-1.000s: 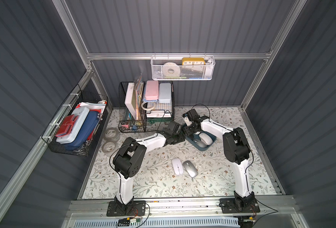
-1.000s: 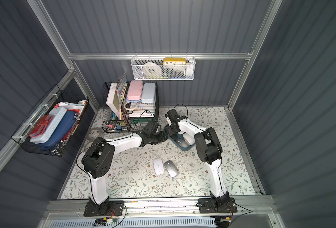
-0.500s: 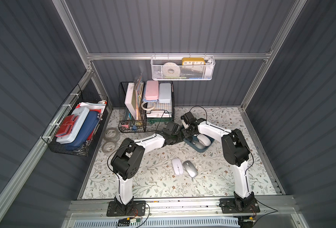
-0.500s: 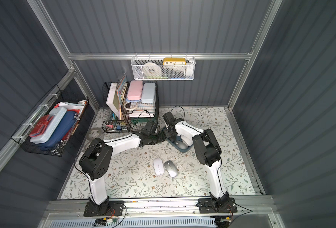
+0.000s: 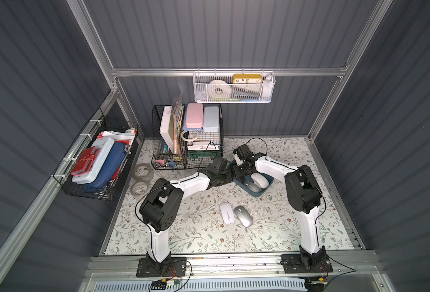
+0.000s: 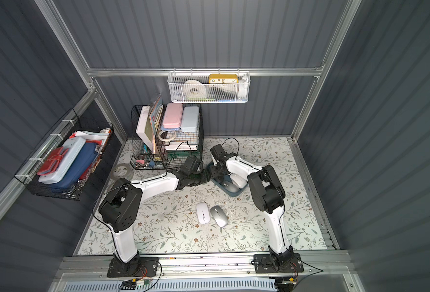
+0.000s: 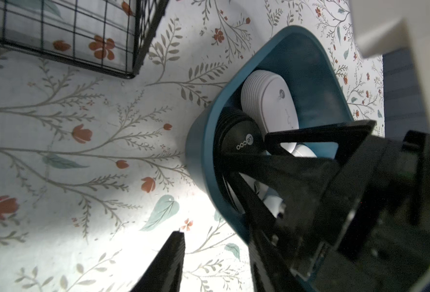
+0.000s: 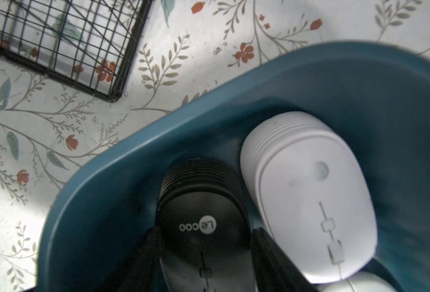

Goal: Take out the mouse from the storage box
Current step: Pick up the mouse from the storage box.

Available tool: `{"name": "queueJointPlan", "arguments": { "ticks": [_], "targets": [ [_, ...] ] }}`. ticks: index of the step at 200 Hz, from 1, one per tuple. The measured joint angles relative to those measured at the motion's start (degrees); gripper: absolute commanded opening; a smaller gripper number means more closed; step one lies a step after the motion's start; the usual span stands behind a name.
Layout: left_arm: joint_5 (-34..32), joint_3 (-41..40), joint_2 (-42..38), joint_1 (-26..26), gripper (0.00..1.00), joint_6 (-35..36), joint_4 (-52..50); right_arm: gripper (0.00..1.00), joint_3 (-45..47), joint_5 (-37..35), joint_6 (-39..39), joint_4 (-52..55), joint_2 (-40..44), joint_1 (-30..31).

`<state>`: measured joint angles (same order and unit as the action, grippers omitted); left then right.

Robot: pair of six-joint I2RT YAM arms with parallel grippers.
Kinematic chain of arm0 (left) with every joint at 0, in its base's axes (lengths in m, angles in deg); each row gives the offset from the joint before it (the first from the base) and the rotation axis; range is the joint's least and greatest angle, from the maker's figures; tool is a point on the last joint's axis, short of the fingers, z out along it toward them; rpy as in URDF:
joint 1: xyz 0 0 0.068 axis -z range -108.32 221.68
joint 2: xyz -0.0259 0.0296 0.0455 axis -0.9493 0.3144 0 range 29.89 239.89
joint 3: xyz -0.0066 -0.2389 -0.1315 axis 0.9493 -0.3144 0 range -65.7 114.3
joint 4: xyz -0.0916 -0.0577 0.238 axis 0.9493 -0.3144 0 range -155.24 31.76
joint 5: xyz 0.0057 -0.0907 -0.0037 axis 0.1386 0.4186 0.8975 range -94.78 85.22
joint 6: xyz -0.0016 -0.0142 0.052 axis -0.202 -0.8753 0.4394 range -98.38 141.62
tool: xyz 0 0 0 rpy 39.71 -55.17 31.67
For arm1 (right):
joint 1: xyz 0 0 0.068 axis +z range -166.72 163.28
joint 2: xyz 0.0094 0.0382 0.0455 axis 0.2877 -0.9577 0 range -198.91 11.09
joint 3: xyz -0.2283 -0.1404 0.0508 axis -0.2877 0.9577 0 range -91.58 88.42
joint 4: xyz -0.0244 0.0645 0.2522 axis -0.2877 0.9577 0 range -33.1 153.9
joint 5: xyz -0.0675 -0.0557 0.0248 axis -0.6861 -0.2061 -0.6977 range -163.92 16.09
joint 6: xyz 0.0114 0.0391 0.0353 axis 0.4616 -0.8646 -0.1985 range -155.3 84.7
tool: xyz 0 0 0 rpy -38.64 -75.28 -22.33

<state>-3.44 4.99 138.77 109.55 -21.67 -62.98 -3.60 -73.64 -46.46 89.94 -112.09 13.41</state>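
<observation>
Two mice [image 5: 227, 212] outside, wire basket [image 5: 156, 141] (black) nearby

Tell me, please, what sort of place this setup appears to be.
Probably a mock home-office corner inside a robot test cell: a wire basket of pencil cases, a hanging basket with a clock, and mice in a box on the mat.
</observation>
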Motion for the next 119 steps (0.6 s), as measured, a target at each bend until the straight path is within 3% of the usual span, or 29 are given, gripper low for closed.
{"name": "queueJointPlan", "arguments": {
  "ticks": [56,119],
  "targets": [
    [0.0,-0.4,-0.1,-0.3,0.43,-0.2,0.2,0.7,-0.4,-1.7,0.0,0.8,-0.5,0.3],
    [0.0,-1.1,-0.4,-0.7,0.44,-0.4,0.6,0.6,-3.4,-4.0,-0.1,2.4,-2.4,1.3]
  ]
}}
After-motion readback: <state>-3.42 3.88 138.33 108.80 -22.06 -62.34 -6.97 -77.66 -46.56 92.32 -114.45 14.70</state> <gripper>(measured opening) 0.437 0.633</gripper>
